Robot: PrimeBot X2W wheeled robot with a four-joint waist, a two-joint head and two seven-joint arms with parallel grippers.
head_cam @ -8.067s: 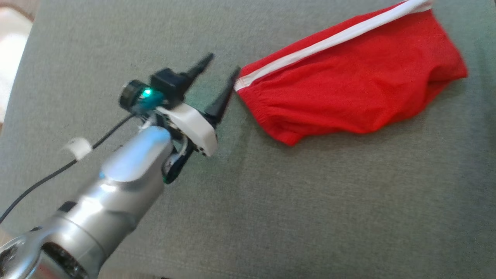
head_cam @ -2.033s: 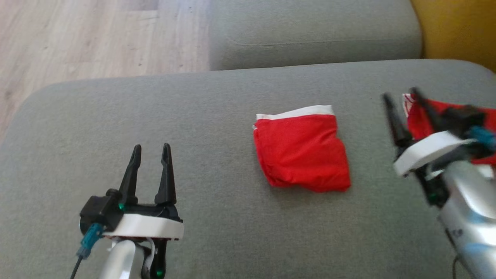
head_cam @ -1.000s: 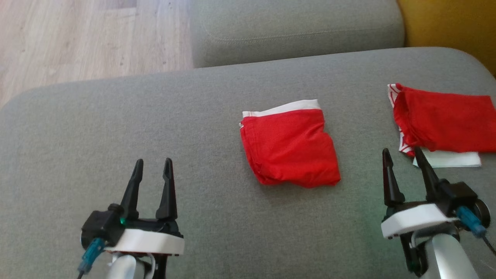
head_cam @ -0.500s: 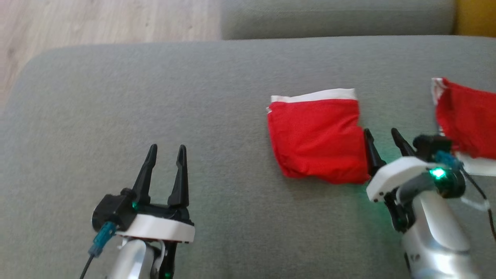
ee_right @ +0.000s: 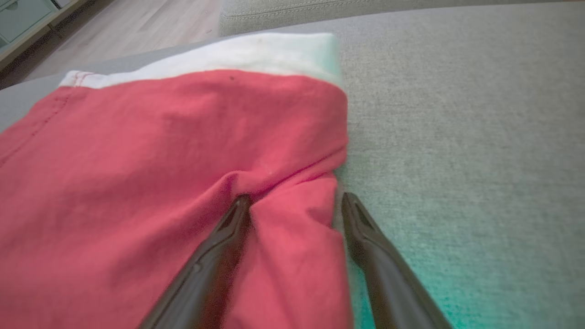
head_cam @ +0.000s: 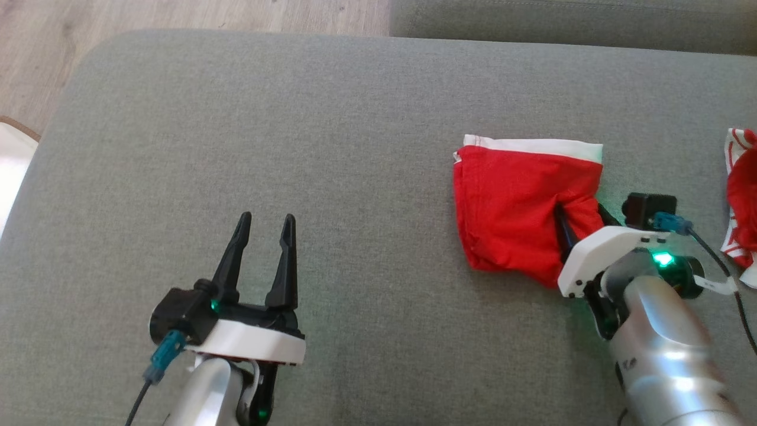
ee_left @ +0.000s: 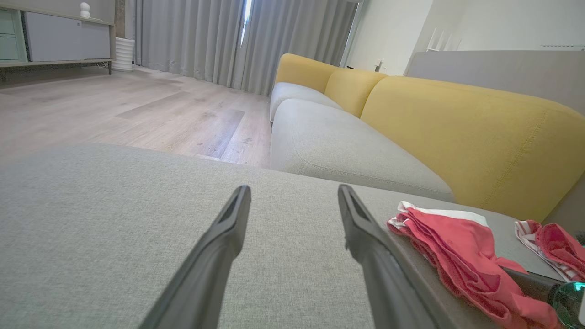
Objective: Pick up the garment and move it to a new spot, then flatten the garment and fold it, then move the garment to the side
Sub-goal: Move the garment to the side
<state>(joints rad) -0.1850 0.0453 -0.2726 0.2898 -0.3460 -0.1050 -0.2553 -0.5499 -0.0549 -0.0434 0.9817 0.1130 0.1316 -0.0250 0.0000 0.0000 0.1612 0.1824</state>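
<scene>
Grey fabric sofa cushion takes up most of the head view, and the folded red garment is lying flat-ish on it, with its white waistband along the far edge. The right gripper is right at the garment's near right corner. From the right wrist view its jaws are spread apart, not clamped, with a flap of the red cloth sitting between them. One finger is lying on top of the fabric where it bunches into a crease, and the other is just off the garment's edge, over bare cushion. So it's straddling the corner and hasn't pinched it. There's a green light glowing on that wrist, just to the right of the garment. Further right of the garment there's a second red piece with a red-and-white striped band, cut off by the frame edge, not touching the first one. Well off to the garment's left, the left gripper hangs over plain cushion, jaws wide apart with nothing between them. Beyond the garment's far side is another grey seat cushion and, in the left wrist view, a yellow backrest. Wood floor shows off past the far left, with grey curtains at the back of the room.
</scene>
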